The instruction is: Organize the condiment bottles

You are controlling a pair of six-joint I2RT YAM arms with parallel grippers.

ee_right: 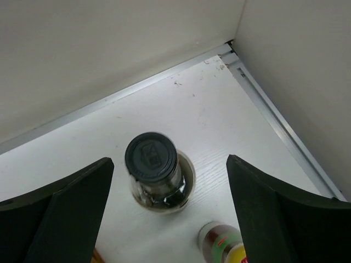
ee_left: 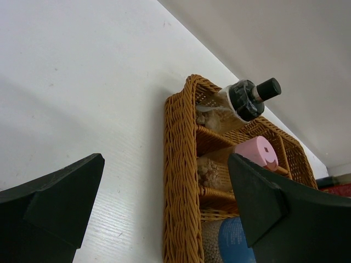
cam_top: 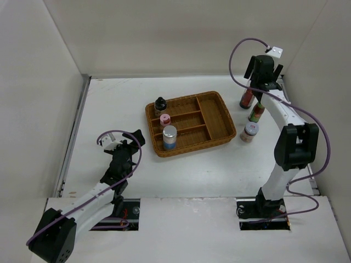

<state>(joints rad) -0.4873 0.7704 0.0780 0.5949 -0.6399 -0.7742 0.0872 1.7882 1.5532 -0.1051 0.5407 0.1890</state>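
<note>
A dark bottle with a black cap (cam_top: pixel 245 98) stands right of the wicker tray. My right gripper (cam_top: pixel 261 83) is open above it; in the right wrist view (ee_right: pixel 169 175) the cap (ee_right: pixel 151 158) lies between the fingers, nearer the left one. A red-brown bottle (cam_top: pixel 256 112) (ee_right: pixel 226 245) with a green label and a pink-lidded jar (cam_top: pixel 249 132) stand in front of it. The tray's left cells hold a black-capped bottle (cam_top: pixel 160 104) (ee_left: pixel 249 98), a pink-lidded jar (cam_top: pixel 164 120) (ee_left: pixel 255 151) and a silver-lidded blue-label shaker (cam_top: pixel 170 137) (ee_left: pixel 237 242). My left gripper (cam_top: pixel 133 141) (ee_left: pixel 165 164) is open and empty left of the tray.
The brown wicker divided tray (cam_top: pixel 216 118) (ee_left: pixel 181 181) sits mid-table; its right-hand cells hold nothing. White walls enclose the table at the back and both sides, with a metal rail (ee_right: pixel 285 131) along the right wall near my right gripper.
</note>
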